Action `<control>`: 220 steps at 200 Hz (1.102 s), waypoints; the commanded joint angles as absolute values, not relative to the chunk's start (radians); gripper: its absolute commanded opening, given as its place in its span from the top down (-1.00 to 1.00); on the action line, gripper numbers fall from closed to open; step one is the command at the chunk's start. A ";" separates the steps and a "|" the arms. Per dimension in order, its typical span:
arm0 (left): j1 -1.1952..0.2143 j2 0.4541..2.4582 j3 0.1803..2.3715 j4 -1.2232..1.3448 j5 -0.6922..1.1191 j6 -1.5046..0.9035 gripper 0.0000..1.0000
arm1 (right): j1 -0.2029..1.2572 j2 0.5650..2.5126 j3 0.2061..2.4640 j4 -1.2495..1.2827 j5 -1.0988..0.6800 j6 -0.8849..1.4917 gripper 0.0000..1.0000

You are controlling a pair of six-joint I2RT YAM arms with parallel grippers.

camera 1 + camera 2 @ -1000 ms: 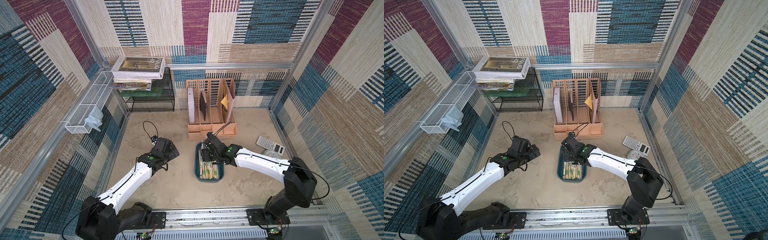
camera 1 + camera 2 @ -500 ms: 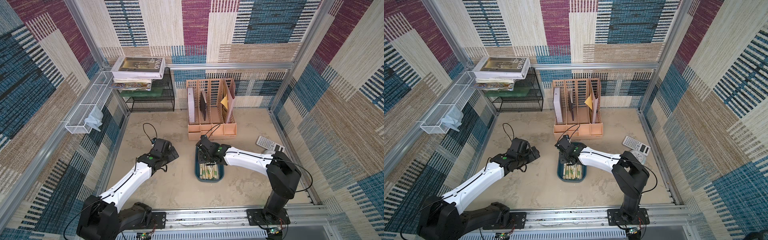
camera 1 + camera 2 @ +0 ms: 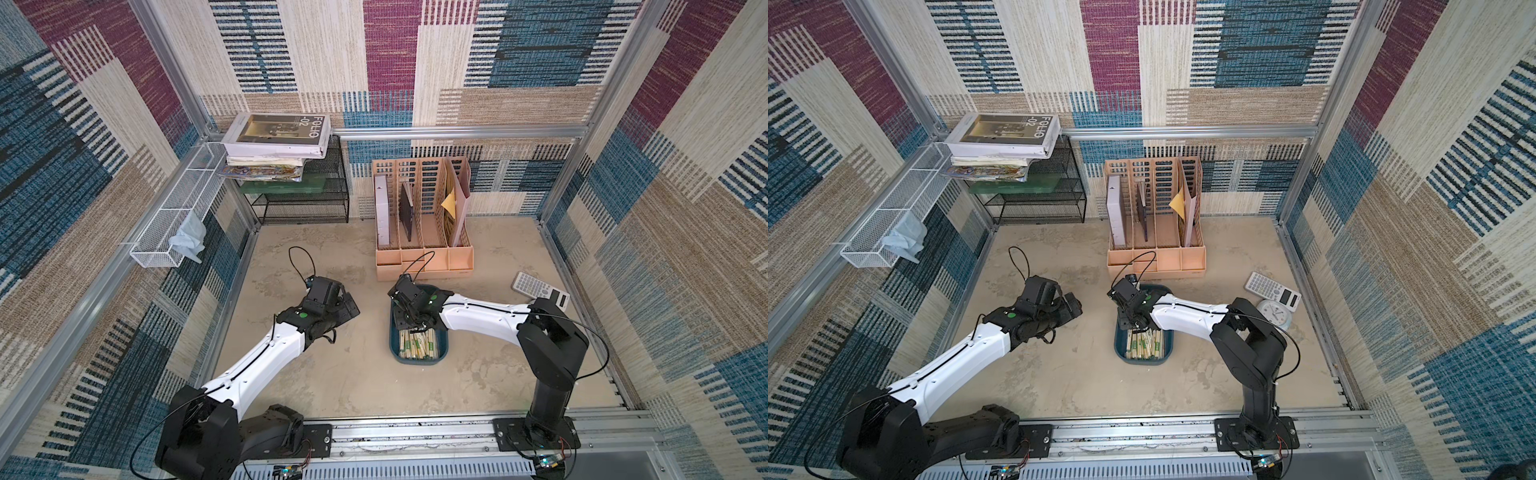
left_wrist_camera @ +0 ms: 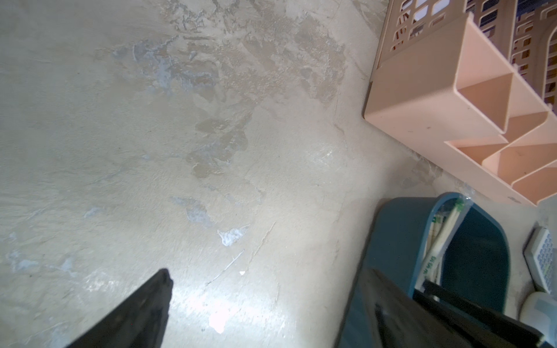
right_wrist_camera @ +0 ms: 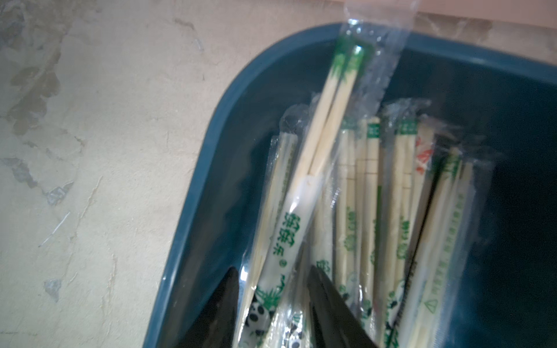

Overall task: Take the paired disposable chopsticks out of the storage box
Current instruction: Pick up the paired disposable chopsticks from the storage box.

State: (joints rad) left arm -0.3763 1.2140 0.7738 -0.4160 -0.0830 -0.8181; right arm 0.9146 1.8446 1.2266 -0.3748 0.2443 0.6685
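Note:
The storage box (image 3: 419, 360) (image 3: 1142, 360) is a dark teal tray on the floor in front of the peach organizer. The paired disposable chopsticks (image 3: 417, 345) (image 3: 1144, 345) lie in it in clear wrappers with green and panda prints. My right gripper (image 3: 411, 322) (image 3: 1133, 322) (image 5: 272, 269) reaches down into the box's far half. Its jaws are closing on a wrapped pair (image 5: 304, 192) that slants across the others, its tip over the box rim (image 5: 211, 168). My left gripper (image 3: 347, 307) (image 3: 1069, 307) (image 4: 268, 272) stands open over bare floor left of the box (image 4: 398, 235).
A peach file organizer (image 3: 424, 262) (image 4: 452, 99) stands just behind the box. A calculator (image 3: 540, 289) and a small clock (image 3: 1273, 311) lie at the right. A black mesh rack (image 3: 303, 199) with books and a white wire basket (image 3: 174, 216) are at the back left.
My right gripper has shifted left within the box and its jaws have narrowed around a chopstick pair. The left arm has barely moved.

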 commanded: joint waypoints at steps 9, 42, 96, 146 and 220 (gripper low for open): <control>-0.376 1.215 0.778 -0.404 -0.083 -0.808 -0.98 | 0.916 1.851 1.235 -0.362 0.235 0.672 0.24; -0.376 1.216 0.778 -0.405 -0.082 -0.809 -0.99 | 0.916 1.859 1.236 -0.359 0.227 0.675 0.38; -0.376 1.220 0.781 -0.407 -0.077 -0.807 -0.98 | 0.914 1.833 1.227 -0.362 0.226 0.680 0.60; -0.377 1.216 0.810 -0.418 -0.049 -0.771 -0.99 | 0.906 1.740 1.204 -0.364 0.231 0.684 0.76; -0.396 1.244 0.865 -0.415 0.025 -0.729 -0.98 | 0.847 1.614 1.175 -0.363 0.221 0.670 1.00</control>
State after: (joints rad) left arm -0.3820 1.2316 0.8444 -0.4179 -0.0208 -0.7547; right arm 0.8635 1.6520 1.1843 -0.3679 0.2214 0.6758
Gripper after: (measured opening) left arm 0.992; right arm 0.087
